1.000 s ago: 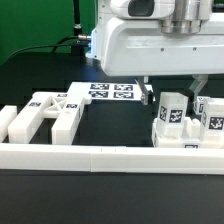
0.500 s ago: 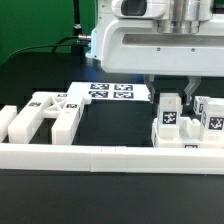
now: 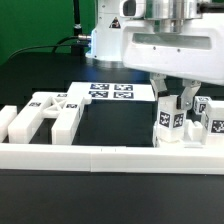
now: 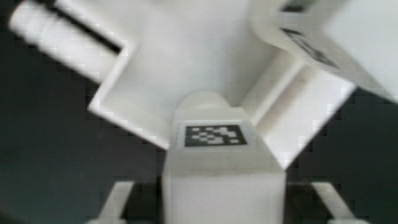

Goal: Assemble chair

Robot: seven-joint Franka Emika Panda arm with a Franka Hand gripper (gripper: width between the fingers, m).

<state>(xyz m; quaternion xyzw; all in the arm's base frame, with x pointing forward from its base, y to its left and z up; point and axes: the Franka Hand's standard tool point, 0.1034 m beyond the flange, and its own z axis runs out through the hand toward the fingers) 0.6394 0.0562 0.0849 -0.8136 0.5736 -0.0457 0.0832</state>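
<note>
Straddling one upright chair leg at the table's edge by the border rail, fingers stood narrow; firm hold could not be told. Risk: an off-centre squeeze might tip it into neighbouring legs.

White tagged chair leg upright between jaws

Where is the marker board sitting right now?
The marker board lies flat mid-table in the exterior view, behind the chair parts on that view's left, and left of the gripper closed on an upright chair leg.
</note>
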